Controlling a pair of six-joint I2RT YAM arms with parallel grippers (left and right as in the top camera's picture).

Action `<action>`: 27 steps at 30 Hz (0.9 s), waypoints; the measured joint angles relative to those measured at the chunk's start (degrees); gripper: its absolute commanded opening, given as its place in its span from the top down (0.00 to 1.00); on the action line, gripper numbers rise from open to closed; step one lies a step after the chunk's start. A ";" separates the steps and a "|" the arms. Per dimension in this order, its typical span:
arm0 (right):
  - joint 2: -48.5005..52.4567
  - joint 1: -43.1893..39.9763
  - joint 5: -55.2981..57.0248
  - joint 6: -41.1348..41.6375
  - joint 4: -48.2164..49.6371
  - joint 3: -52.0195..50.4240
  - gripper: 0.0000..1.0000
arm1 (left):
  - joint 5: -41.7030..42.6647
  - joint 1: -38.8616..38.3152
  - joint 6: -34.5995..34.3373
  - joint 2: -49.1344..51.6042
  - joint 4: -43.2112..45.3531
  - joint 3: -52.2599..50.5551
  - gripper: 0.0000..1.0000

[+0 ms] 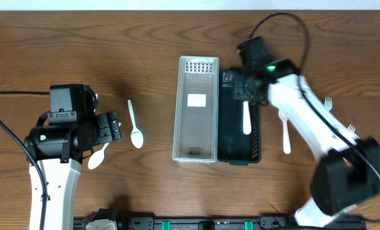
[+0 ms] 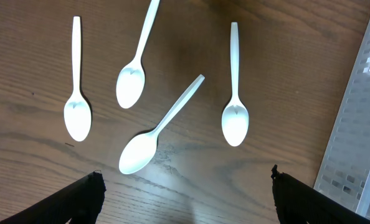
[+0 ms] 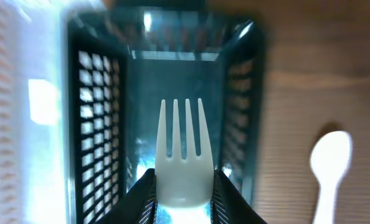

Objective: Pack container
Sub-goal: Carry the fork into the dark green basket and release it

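White plastic fork (image 3: 184,155): pinched in right gripper (image 3: 184,193), tines pointing forward.
Black basket (image 3: 98,124): beneath and ahead of right gripper.
Left gripper (image 2: 186,196): jaws wide, holding nothing.
Spoons (image 2: 140,149): four, lying just ahead of it.

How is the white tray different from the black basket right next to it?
The white tray is pale and translucent; the black basket is dark. The white tray shows no cutlery, while the right gripper holds a white fork over the black basket. Both are long and rectangular with perforated walls, and they lie side by side.
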 measured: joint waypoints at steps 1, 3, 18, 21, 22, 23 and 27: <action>1.79 0.46 0.13 0.15 0.04 -0.13 0.90 | 0.02 0.00 0.00 0.00 0.00 0.00 0.12; 4.20 1.01 0.37 0.35 0.37 -0.33 0.82 | 0.00 -0.02 0.00 0.00 0.00 0.00 0.12; 6.16 0.96 1.42 -4.79 -2.91 6.80 0.20 | 0.00 0.00 0.00 0.07 0.00 0.00 0.12; 2.34 -0.79 2.73 -5.70 -4.17 10.95 0.18 | 0.02 0.00 0.00 0.07 -0.02 -0.02 0.12; 0.39 -2.16 3.13 -5.86 -4.22 11.85 0.17 | 0.02 0.00 0.00 0.07 -0.02 0.00 0.12; -2.08 -4.35 3.61 -5.92 -4.35 12.61 0.16 | 0.02 -0.02 0.00 0.07 -0.02 0.00 0.12; -8.72 -16.41 5.16 -6.45 -6.51 14.53 0.13 | 0.02 -0.02 0.00 0.07 -0.02 0.00 0.12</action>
